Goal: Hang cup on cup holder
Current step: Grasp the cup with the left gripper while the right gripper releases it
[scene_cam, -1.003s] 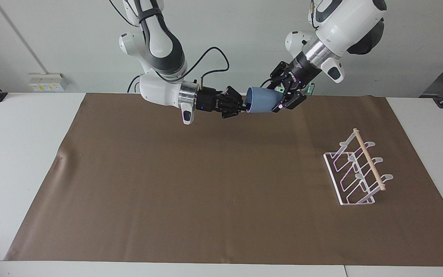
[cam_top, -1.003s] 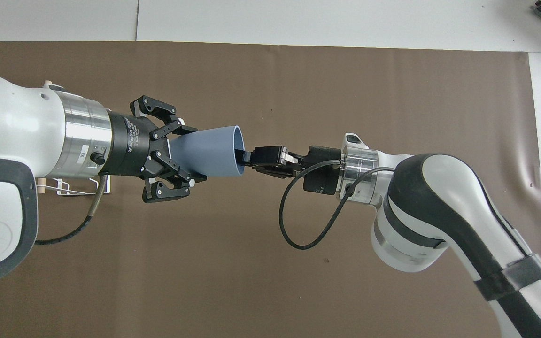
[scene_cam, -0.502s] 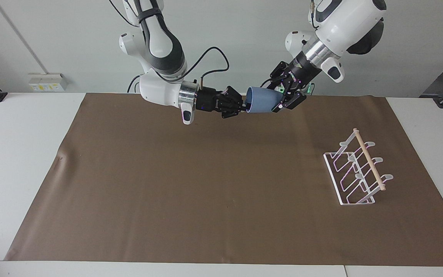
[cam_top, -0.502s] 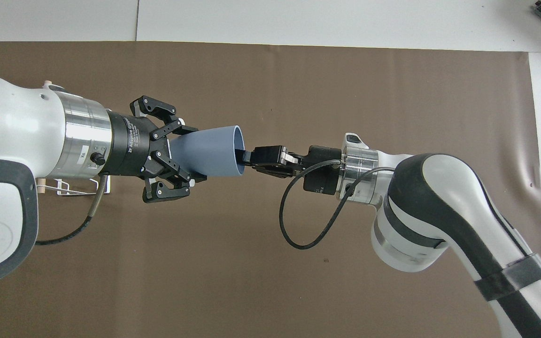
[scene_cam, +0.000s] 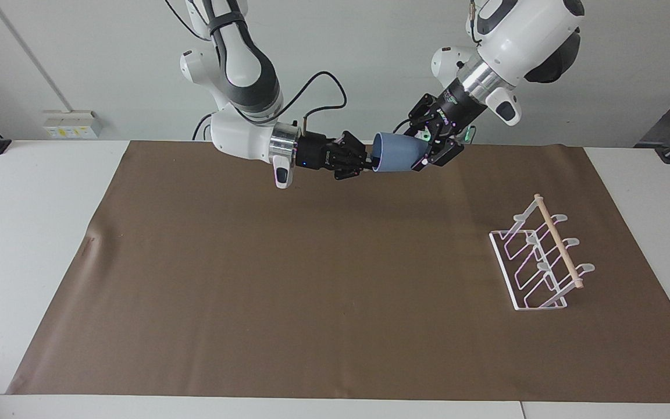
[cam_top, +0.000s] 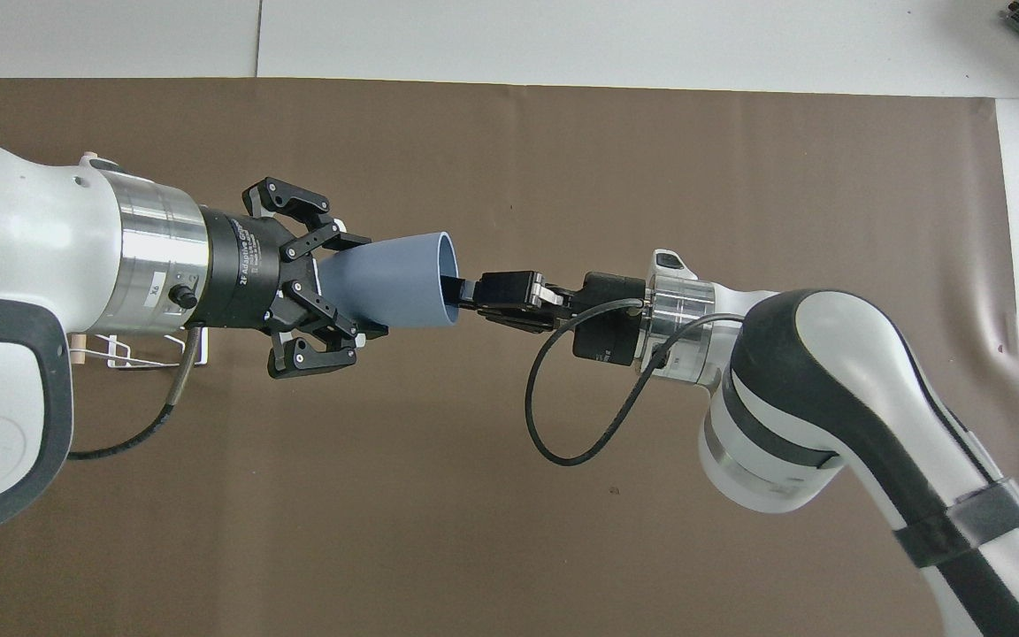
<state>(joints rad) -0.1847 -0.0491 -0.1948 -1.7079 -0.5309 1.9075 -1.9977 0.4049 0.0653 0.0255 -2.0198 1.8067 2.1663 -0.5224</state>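
Note:
The light-blue cup (scene_cam: 396, 153) (cam_top: 394, 283) hangs on its side in the air over the mat. My left gripper (scene_cam: 423, 152) (cam_top: 355, 285) is shut on its narrow base, with the mouth pointing at the right arm. My right gripper (scene_cam: 368, 158) (cam_top: 461, 290) is level with the cup and its tip reaches the rim of the mouth. The tip is just inside the mouth. The white wire cup holder (scene_cam: 541, 259) with its wooden rod stands on the mat toward the left arm's end. In the overhead view only a corner of the cup holder (cam_top: 134, 354) shows under the left arm.
A brown mat (scene_cam: 312, 279) covers most of the white table (scene_cam: 21, 233). A black cable loops from the right wrist (cam_top: 554, 425). A socket strip (scene_cam: 70, 123) sits on the wall near the right arm's end.
The cup and left gripper have shifted very slightly. The right gripper has opened a touch while staying at the rim.

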